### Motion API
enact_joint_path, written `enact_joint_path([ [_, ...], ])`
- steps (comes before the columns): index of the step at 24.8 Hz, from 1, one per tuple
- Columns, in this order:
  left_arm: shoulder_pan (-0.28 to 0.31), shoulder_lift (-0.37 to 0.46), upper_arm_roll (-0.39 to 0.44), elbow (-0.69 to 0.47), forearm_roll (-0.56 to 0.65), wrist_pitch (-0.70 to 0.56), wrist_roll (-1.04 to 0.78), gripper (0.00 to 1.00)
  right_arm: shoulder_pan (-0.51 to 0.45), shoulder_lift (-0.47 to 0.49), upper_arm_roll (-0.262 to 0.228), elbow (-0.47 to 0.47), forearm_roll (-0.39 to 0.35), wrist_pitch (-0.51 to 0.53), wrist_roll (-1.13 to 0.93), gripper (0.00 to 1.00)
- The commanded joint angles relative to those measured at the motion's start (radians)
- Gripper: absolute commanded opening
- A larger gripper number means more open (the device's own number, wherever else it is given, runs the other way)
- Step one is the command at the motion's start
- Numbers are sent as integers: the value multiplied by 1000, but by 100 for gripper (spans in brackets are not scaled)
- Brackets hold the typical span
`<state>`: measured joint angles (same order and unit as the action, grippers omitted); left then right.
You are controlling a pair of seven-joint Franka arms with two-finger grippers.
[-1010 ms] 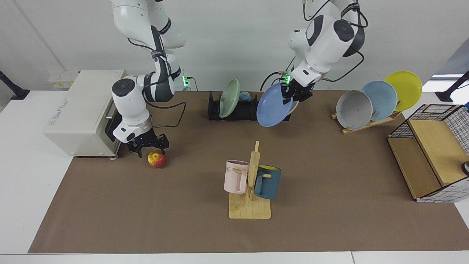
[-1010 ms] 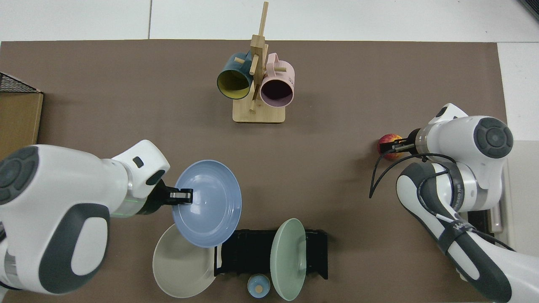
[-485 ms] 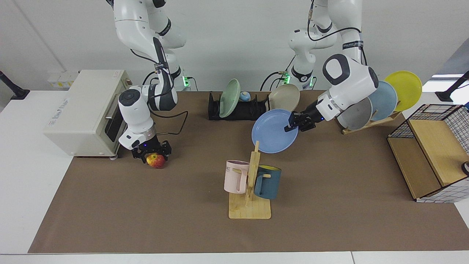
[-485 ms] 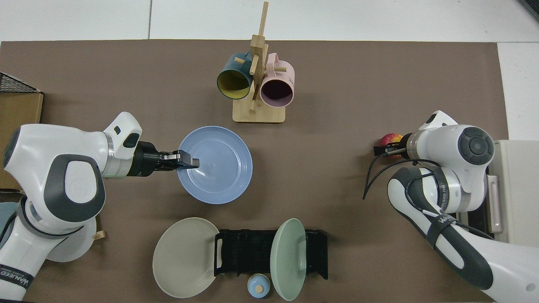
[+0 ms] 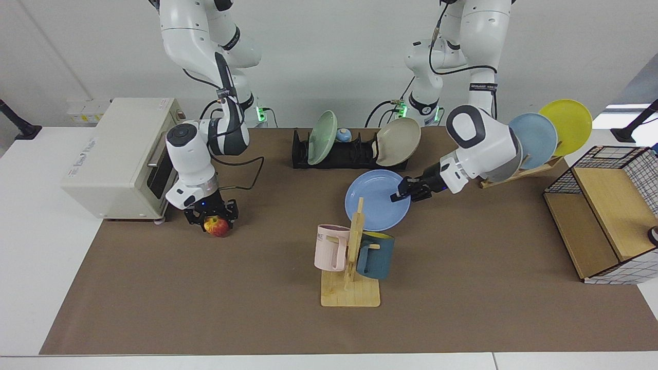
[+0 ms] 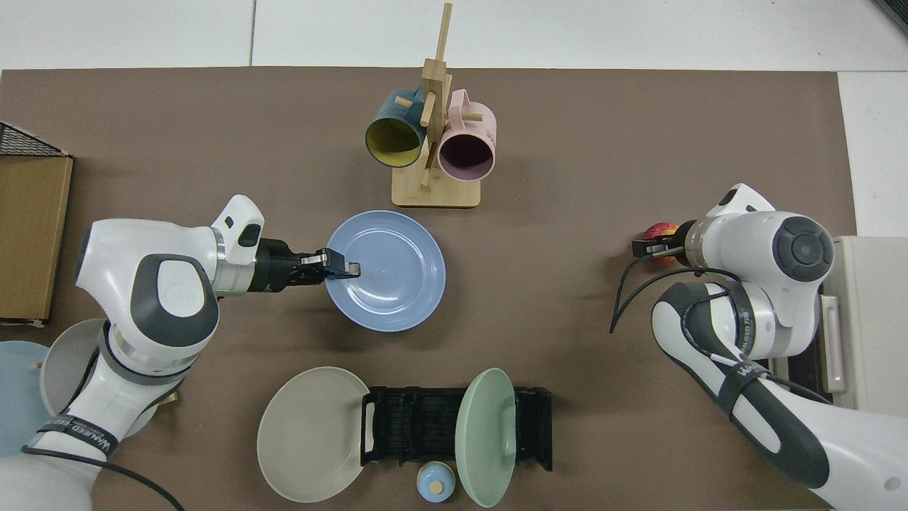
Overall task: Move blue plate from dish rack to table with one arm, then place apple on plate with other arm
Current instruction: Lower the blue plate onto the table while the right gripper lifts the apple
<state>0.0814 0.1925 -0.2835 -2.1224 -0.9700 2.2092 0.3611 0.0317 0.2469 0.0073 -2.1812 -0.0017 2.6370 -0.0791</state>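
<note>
Plate first: the round cornflower-blue plate (image 5: 377,200) (image 6: 387,270) is out of the low black slotted dish rack (image 5: 345,152) (image 6: 454,427) and sits roughly level over the brown mat of the table (image 5: 462,288) (image 6: 603,142), between that rack and the light wooden mug stand (image 5: 351,267) (image 6: 434,149); whether it touches the mat cannot be told. The left gripper (image 5: 402,192) (image 6: 339,264) pinches the plate's rim on the side away from the stand's pink mug (image 5: 331,247) (image 6: 464,146), one finger above the rim and one below. The stand also carries a dark teal mug (image 5: 375,255) (image 6: 392,136).

In the rack, a grey-green plate (image 5: 322,137) (image 6: 486,434) stands on edge, and a beige plate (image 5: 397,142) (image 6: 312,434) leans at the rack's end nearer the left arm. A small blue knob-topped object (image 5: 343,135) (image 6: 434,482) lies just behind the rack.

The small red and yellow apple (image 5: 216,226) (image 6: 657,233) rests on the mat, well apart from the mug stand, just in front of the cream-coloured toaster oven (image 5: 121,156). The right gripper (image 5: 211,215) (image 6: 649,247) is lowered over it with its fingers spread to either side; contact cannot be made out.
</note>
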Motion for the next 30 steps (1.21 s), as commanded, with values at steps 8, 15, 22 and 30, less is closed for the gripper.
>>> enact_joint_path([
  [8, -43, 68, -132, -10, -33, 228, 137, 0, 14, -72, 8, 110, 14, -176, 48, 0],
  [15, -43, 68, -132, -7, -24, 228, 131, 36, 27, -130, 10, 153, 12, -290, 110, 0],
  [22, -43, 64, -131, -2, 4, 227, 127, 76, 123, -159, 8, 153, 11, -341, 255, 0],
  [30, -45, 12, -117, -2, 140, 164, 6, 81, 206, -161, 14, 155, 26, -342, 346, 0],
])
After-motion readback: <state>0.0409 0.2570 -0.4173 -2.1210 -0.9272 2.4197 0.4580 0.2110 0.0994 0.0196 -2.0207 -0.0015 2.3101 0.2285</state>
